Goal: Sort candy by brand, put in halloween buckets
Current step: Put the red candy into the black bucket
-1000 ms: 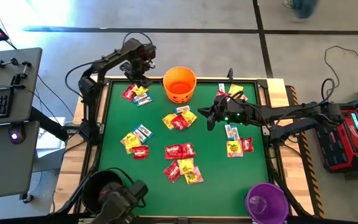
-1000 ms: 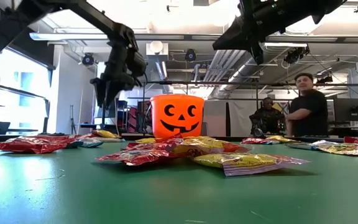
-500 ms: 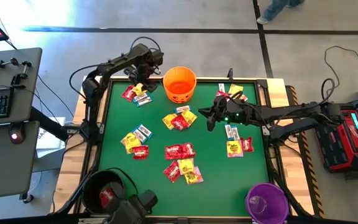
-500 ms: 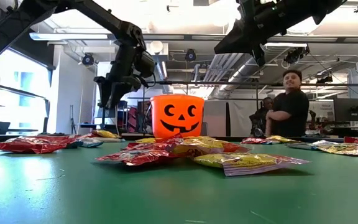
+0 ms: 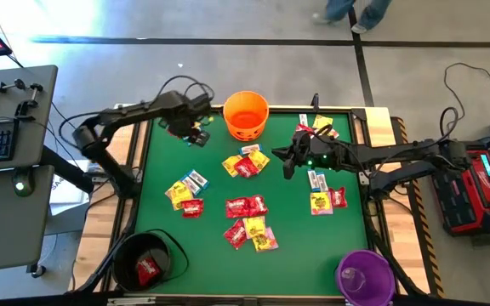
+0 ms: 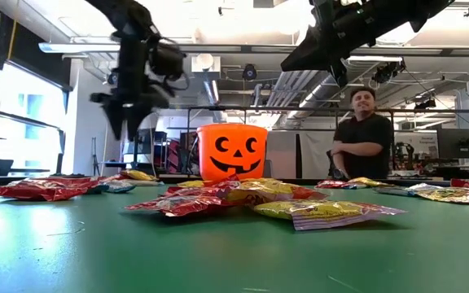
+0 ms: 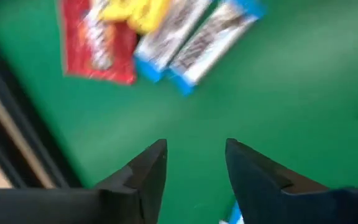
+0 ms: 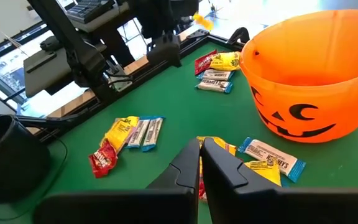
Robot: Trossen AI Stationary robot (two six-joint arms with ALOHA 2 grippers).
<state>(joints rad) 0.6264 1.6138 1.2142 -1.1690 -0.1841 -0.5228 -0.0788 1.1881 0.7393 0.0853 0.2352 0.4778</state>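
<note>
Left tool (image 5: 196, 129) is hanging over the far-left candy cluster (image 5: 185, 128), fingers parted, holding nothing; right tool (image 5: 288, 161) is waiting shut mid-counter; closing on overlapping packets is risking a mixed-brand grab beside the orange bucket (image 5: 245, 115).

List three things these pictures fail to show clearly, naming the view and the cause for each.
- Brand print on the candy: left wrist view, blurred.
- Candy beneath the left gripper: high view, hidden by the arm.
- Black bucket: right wrist view, cut off by the edge.
</note>
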